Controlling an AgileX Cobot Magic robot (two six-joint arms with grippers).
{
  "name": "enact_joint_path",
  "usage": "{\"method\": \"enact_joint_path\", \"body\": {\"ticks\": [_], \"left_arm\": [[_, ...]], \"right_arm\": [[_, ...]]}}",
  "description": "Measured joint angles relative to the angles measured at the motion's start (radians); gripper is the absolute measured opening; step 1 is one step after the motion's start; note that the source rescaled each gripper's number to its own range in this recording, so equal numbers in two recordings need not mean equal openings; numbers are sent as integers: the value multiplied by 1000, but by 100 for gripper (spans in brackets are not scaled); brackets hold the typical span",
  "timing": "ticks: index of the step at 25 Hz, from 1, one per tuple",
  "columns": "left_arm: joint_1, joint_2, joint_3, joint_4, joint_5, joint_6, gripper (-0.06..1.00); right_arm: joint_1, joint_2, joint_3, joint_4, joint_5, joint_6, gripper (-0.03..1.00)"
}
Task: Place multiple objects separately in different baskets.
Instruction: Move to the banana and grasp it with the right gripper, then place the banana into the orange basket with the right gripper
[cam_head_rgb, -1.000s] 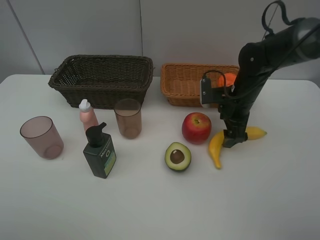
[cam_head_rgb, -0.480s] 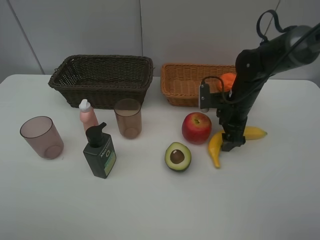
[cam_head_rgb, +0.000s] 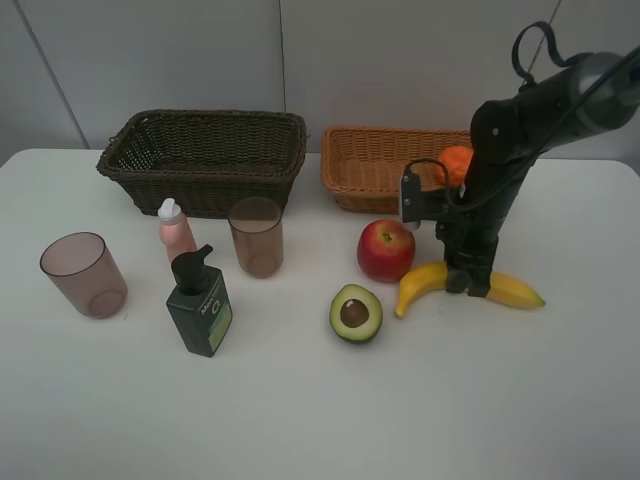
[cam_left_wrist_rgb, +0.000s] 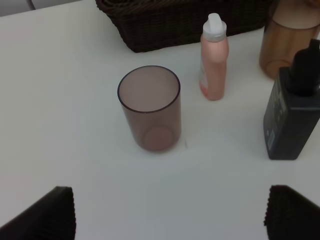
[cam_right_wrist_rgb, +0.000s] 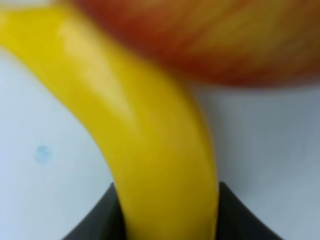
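My right gripper (cam_head_rgb: 468, 282) is shut on the middle of the yellow banana (cam_head_rgb: 425, 280), which lies on the table beside the red apple (cam_head_rgb: 386, 250); the right wrist view shows the banana (cam_right_wrist_rgb: 150, 150) between the dark fingers (cam_right_wrist_rgb: 100, 222), with the apple (cam_right_wrist_rgb: 210, 40) behind. The orange (cam_head_rgb: 457, 160) rests in the light tan basket (cam_head_rgb: 360, 170). The halved avocado (cam_head_rgb: 355, 313) lies in front of the apple. My left gripper (cam_left_wrist_rgb: 170, 212) hangs open short of a brownish cup (cam_left_wrist_rgb: 150, 110). The dark basket (cam_head_rgb: 200, 160) holds nothing visible.
Near the dark basket stand a second cup (cam_head_rgb: 256, 237), the pink bottle (cam_head_rgb: 176, 231) and the green pump bottle (cam_head_rgb: 200, 303). The first cup (cam_head_rgb: 84, 275) is at far left. Both baskets sit along the table's back edge.
The right gripper has closed on the banana. The banana has swung round and now lies crosswise, and the apple has shifted slightly left.
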Motion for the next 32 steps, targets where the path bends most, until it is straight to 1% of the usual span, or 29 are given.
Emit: {"method": "enact_joint_path", "body": {"ticks": [4, 12, 16, 20, 27, 32], "left_arm": [[0, 0, 0, 0, 0, 0, 100], [0, 0, 0, 0, 0, 0, 100], [0, 0, 0, 0, 0, 0, 100], [0, 0, 0, 0, 0, 0, 100], [0, 0, 0, 0, 0, 0, 100], [0, 0, 0, 0, 0, 0, 100]], "right_arm": [[0, 0, 0, 0, 25, 0, 0], [0, 0, 0, -3, 39, 0, 0], [0, 0, 0, -4, 70, 0, 0], [0, 0, 0, -4, 130, 0, 0], [0, -74, 0, -4, 229, -53, 0], [0, -133, -33, -4, 334, -99, 0]]}}
